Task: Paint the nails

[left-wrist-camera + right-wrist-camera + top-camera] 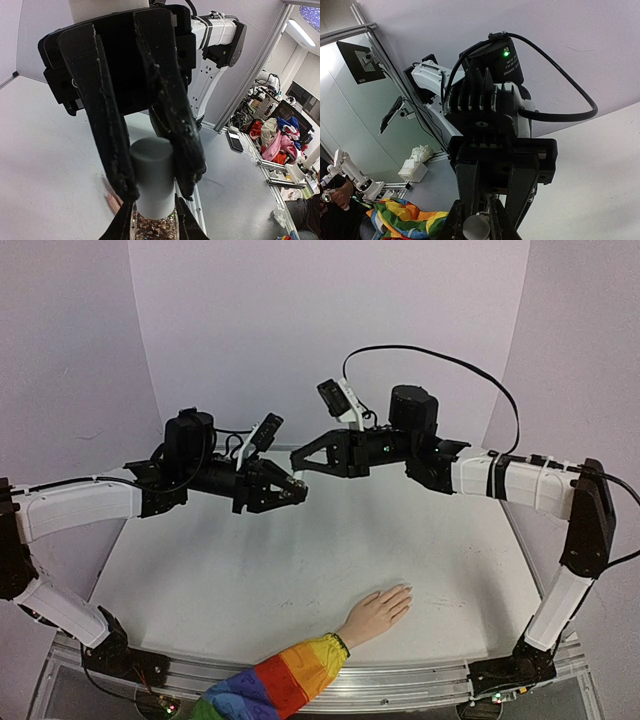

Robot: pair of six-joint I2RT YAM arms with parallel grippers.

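The nails [404,592], Mia: did the top view show any of them painted?

Too small to tell, Leo. The flesh-coloured hand [378,612] lay flat on the table [250,570] near its front edge, with the rainbow sleeve [275,685] trailing behind it. Both arms were well above it. The left gripper [296,490] and right gripper [300,466] met tip to tip in the air.

And the left wrist view?

The left gripper [154,225] was clamped on a glitter polish bottle [156,233]. The right gripper [160,192] had its 2 fingers closed on the grey cap [151,160]. The cap sat on the bottle, with no brush showing.

The right wrist view?

It showed that grip from the other side. The round end of the cap [476,227] sat between dark fingers at the bottom edge, and the sleeve [405,220] was far below.

So how far along was it?

I judged 0 nails done. Uncapping, drawing the brush and all the painting were left.
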